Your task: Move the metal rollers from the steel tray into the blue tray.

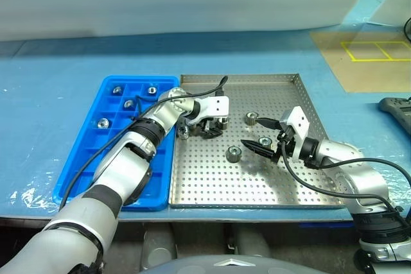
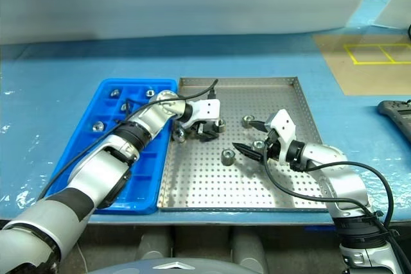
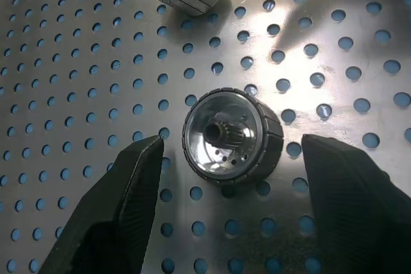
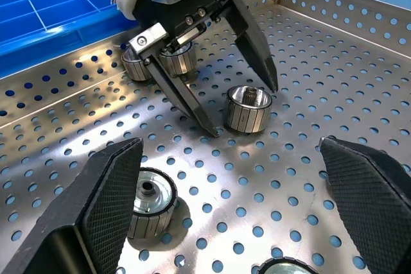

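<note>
- Steel tray point(image 1: 212, 190) sits on the blue-covered table, its perforated floor holding the loose metal rollers point(image 1: 234, 154); it lies just beside the blue tray point(image 1: 83, 152), their long edges touching or nearly so.
- Blue tray, on the robot's left of the steel tray, already has four rollers in its far compartments, one to a cell.
- Left gripper point(image 4: 241, 104) reaches over the far-left part of the steel tray, close to the rim shared with the blue tray, and points down at one roller point(image 3: 231, 136).
- Its fingers point(image 3: 122, 203) stand apart, one on each side of that roller. In the left wrist view there is a visible gap between each pad and the roller's ribbed side, so the roller stands on the tray floor between the fingers, unclamped.
- Two more rollers point(image 4: 154, 62) sit together just behind the left gripper, nearer the blue tray.
- Right gripper point(image 1: 260, 136) hovers over the middle-right of the steel tray with its fingers spread wide and nothing between them.
- One roller point(image 4: 151, 200) lies just beside its left finger; another point(image 1: 251, 119) lies farther back near its upper fingertip, and one point(image 1: 264, 142) between the two black tips in the head view.
</note>
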Robot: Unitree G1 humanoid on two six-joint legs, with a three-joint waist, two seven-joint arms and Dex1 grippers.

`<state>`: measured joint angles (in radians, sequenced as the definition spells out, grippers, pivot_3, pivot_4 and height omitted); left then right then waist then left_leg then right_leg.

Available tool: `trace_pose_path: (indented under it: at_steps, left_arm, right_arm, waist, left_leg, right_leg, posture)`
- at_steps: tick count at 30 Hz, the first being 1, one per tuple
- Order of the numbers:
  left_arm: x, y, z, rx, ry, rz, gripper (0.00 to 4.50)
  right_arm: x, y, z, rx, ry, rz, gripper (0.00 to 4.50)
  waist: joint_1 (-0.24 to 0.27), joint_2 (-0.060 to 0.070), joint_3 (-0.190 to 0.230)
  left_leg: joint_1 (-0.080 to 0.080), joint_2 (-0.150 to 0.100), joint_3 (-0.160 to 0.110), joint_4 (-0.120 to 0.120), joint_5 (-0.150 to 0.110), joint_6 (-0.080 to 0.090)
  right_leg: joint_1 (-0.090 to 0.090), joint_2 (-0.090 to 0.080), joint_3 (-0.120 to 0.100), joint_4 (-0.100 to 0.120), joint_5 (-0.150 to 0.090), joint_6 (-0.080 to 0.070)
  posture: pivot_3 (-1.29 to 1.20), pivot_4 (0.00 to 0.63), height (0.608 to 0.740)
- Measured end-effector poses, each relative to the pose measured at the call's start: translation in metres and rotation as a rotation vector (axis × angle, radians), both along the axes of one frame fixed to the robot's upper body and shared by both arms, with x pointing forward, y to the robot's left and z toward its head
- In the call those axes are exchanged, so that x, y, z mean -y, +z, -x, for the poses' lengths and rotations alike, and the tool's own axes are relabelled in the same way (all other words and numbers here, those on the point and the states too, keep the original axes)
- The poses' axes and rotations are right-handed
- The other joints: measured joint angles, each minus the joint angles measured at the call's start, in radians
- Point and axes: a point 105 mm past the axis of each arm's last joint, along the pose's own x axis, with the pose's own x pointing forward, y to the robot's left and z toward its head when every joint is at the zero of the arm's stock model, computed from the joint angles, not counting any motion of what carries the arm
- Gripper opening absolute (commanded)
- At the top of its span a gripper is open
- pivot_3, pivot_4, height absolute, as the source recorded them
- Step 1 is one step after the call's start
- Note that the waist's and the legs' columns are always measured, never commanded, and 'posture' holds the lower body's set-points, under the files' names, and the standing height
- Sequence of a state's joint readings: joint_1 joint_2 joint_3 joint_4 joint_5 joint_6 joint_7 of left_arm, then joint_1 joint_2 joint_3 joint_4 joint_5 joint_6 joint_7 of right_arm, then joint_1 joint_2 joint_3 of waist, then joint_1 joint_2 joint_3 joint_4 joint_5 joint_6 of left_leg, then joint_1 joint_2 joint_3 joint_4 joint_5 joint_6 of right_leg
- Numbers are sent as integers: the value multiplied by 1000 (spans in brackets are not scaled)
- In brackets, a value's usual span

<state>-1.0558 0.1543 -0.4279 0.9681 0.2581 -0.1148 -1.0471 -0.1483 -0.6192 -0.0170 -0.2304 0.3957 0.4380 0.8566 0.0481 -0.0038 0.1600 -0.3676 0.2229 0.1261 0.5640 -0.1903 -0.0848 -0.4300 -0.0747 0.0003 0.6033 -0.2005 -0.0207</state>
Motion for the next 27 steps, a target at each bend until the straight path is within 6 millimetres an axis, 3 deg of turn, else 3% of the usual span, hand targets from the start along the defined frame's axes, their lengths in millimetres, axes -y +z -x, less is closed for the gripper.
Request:
trace_pose_path:
  at_steps: [2,3,13,21,27]
  left_arm:
    - [0,-1,0,-16,5,7,2003]
    - [0,-1,0,-23,9,12,1898]
    - [-3,1,-4,-89,78,94,1899]
    - [-2,29,-8,-82,136,330,1899]
    - [-6,44,3,-47,139,492,1899]
  right_arm:
    - [0,0,0,0,-1,0,4500]
    - [0,0,0,-1,-2,0,4500]
    - [1,-1,0,-3,-8,0,4500]
    - [0,-1,0,-3,-8,-1,4500]
    - [-3,-2,0,-4,0,-11,4500]
  waist:
    - [0,0,0]
    - [0,0,0]
    - [0,0,0]
    - [-1,-1,1]
    - [-2,-1,1]
  left_leg:
    - [0,0,0,0,0,0]
    - [0,0,0,0,0,0]
    - [0,0,0,0,0,0]
    - [-1,0,0,-1,0,0]
    - [-1,1,0,-2,0,1]
  right_leg:
    - [0,0,0,0,0,0]
    - [0,0,0,0,0,0]
    - [0,0,0,0,0,0]
    - [0,0,-1,-2,0,0]
    - [0,0,-1,-3,0,0]
  posture:
    - [-130,150,740]
    - [-130,150,740]
    - [-131,150,740]
    - [-120,150,740]
    - [-108,150,740]
